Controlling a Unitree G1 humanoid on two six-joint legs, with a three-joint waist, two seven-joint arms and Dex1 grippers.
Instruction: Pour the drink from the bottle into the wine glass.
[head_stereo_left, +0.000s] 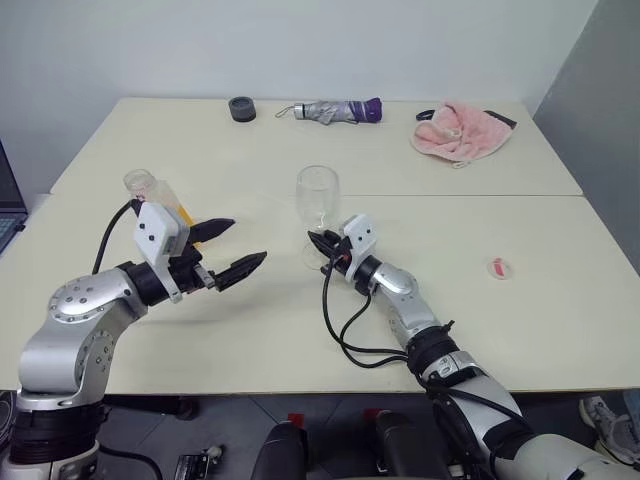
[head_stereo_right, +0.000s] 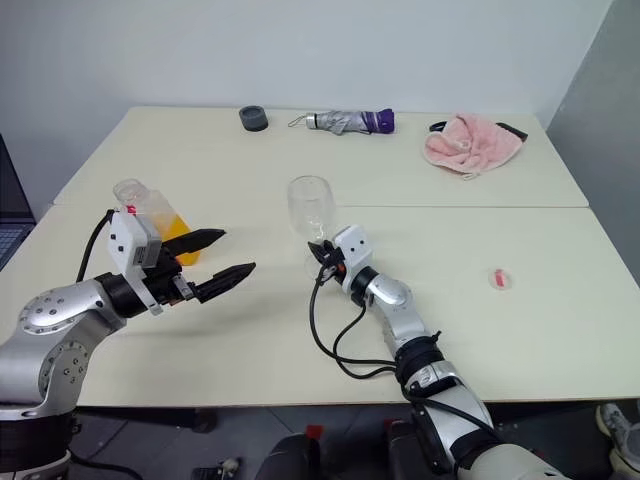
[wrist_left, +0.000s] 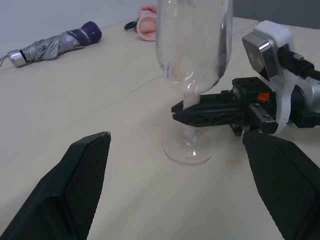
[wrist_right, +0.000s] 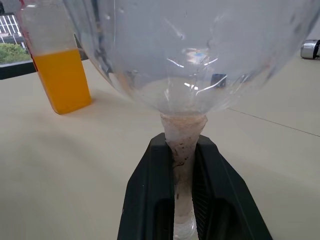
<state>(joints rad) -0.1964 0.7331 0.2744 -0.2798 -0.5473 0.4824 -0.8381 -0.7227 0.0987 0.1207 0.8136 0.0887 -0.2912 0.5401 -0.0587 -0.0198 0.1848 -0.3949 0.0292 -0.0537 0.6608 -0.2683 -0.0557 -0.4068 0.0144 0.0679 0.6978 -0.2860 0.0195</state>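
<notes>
Wine glass (head_stereo_left: 317, 195) stands mid-desk (head_stereo_left: 480, 300), its stem clenched by the right gripper (wrist_right: 183, 200), presumably to steady it for pouring. Left gripper (head_stereo_left: 228, 250) is held released and empty, at 9 o'clock of the glass. The bottle (head_stereo_right: 152, 215) with orange drink (wrist_right: 62, 80) stands on the desk just behind that gripper, uncapped, not yet grasped. Stem grip is confirmed in the right wrist view; a folded umbrella (head_stereo_left: 335, 110) at 12 o'clock is given by the head views.

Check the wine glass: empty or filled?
Empty. The wine glass bowl is clear, and the orange drink sits in the bottle.
</notes>
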